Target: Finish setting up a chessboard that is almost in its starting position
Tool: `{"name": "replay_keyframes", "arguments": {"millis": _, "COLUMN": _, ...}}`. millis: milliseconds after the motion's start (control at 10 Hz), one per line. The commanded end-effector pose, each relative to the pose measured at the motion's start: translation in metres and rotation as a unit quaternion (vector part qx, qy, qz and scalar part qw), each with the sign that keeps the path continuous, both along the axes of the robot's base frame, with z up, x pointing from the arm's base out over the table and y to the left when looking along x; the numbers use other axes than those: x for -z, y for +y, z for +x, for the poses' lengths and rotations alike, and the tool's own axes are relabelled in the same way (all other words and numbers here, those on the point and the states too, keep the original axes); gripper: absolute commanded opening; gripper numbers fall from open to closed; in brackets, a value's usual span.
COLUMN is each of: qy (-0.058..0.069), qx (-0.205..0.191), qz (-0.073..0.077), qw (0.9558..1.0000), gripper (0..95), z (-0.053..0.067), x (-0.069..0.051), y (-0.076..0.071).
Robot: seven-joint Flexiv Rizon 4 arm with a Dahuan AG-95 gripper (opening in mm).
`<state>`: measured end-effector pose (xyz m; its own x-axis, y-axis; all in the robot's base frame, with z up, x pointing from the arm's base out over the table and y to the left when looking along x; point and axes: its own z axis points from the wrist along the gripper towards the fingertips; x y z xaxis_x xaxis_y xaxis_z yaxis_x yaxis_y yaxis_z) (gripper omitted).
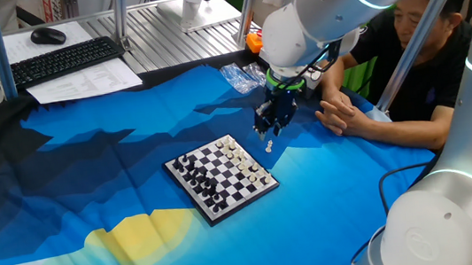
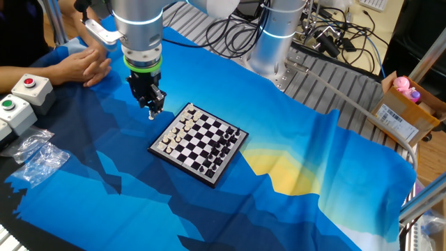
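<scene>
On the blue cloth (image 1: 88, 167) near the middle of the table lies the chessboard (image 1: 221, 178), turned cornerwise to both cameras, its dark rim all the way around. Black pieces (image 1: 198, 174) crowd one side of it and white pieces (image 1: 246, 160) line the opposite side, the side nearer to me. Just off the white corner of the board, one small white piece (image 1: 269, 146) stands alone on the cloth, apart from the rim.

My gripper (image 1: 272, 121) hangs right above that loose piece, pointing down, beside the board and not over it. In the other fixed view my fingers (image 2: 155, 101) come down close to the pale piece (image 2: 150, 116); they are about half open and have not closed on it, though the tips are dark and small in both views.

Beyond my arm, a seated person rests both hands (image 1: 338, 112) on the cloth, well apart from the board. A crumpled clear plastic bag (image 2: 38, 157) lies near the cloth's edge, with a grey box (image 2: 28, 90) bearing a red button close by. A black keyboard (image 1: 67, 60) and some papers (image 1: 87, 81) sit at the far side in one fixed view.
</scene>
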<state>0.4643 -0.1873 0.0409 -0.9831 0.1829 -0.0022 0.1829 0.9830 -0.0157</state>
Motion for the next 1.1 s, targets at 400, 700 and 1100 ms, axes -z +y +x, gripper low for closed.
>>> {"name": "replay_keyframes", "arguments": {"millis": 400, "qy": -0.002, "qx": -0.001, "qz": 0.005, "qw": 1.0000, "gripper": 38.0, "z": -0.005, "x": 0.010, "y": -0.002}}
{"name": "replay_keyframes", "arguments": {"millis": 700, "qy": -0.002, "qx": -0.003, "qz": 0.009, "qw": 1.0000, "gripper": 38.0, "z": -0.006, "x": 0.013, "y": -0.002}}
{"name": "replay_keyframes", "arguments": {"millis": 1100, "qy": -0.004, "qx": -0.006, "qz": 0.012, "qw": 0.9999, "gripper": 19.0, "z": -0.006, "x": 0.016, "y": -0.002}}
